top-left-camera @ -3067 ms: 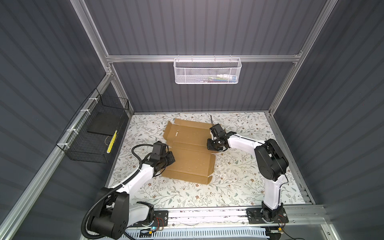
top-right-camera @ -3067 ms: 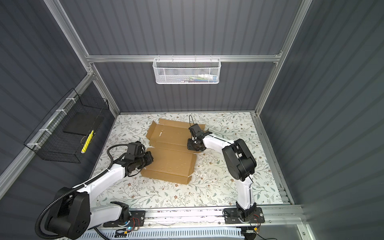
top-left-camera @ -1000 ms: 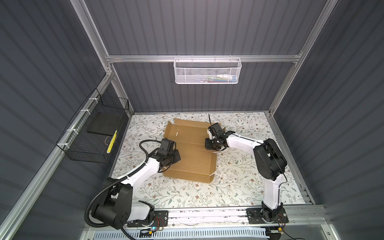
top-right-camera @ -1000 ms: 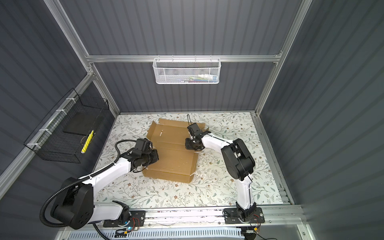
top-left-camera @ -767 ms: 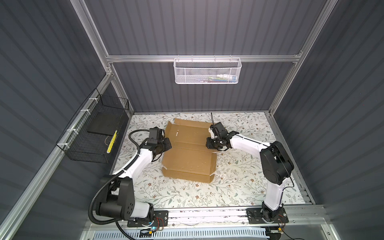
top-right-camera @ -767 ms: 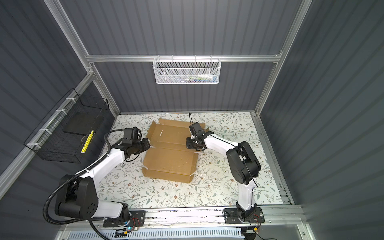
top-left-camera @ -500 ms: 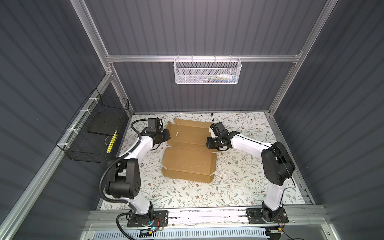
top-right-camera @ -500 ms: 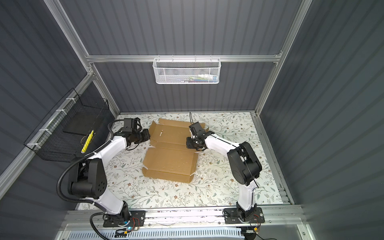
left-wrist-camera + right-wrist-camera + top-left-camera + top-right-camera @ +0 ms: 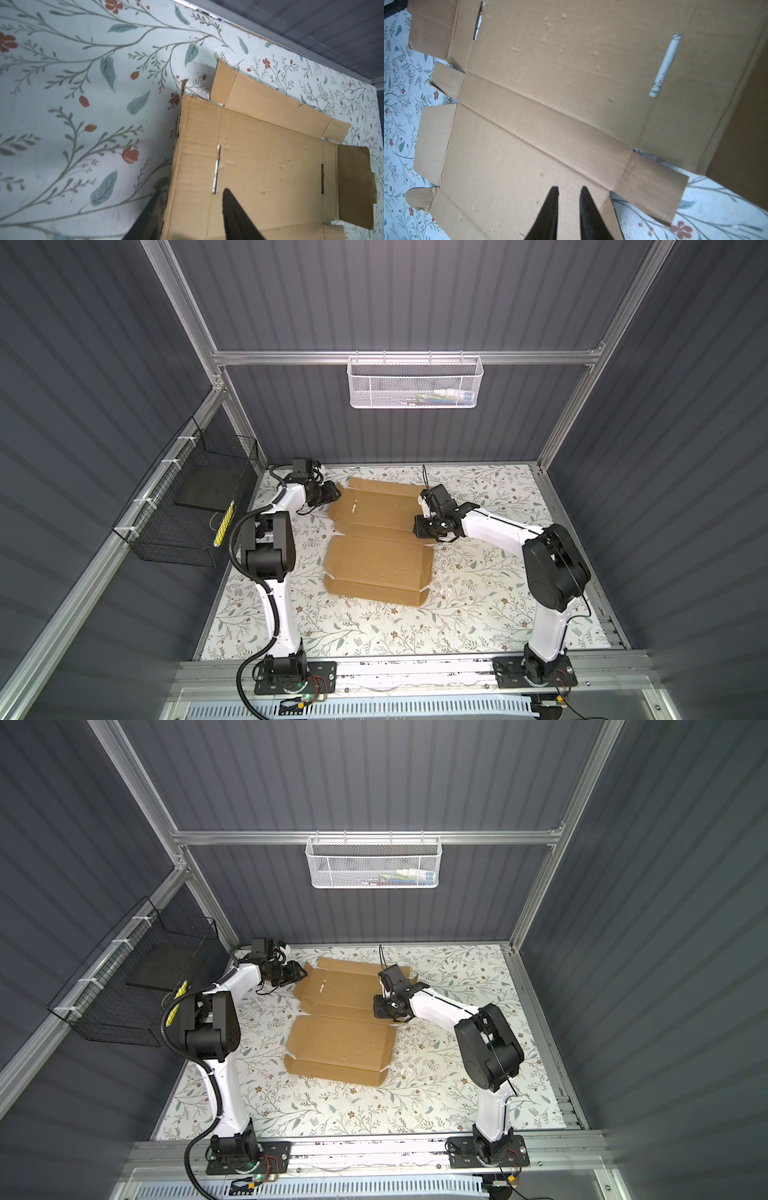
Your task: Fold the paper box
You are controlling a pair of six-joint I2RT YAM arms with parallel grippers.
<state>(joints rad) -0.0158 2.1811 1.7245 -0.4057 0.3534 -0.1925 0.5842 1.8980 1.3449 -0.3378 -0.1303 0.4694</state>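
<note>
Paper box (image 9: 376,568) lies mostly flat, unfolded, near the middle of the floral tabletop (image 9: 478,605). Left end effector (image 9: 193,191) is released: I see its fingers spread astride the sheet's raised far-left flap. Right end effector (image 9: 570,187) is at the sheet's right edge, fingers narrowly parted over a panel, grasping nothing.

Paper box (image 9: 376,562) on floral table (image 9: 478,614), left pincer (image 9: 335,494) at far-left flap, right pincer (image 9: 419,526) at right edge
</note>
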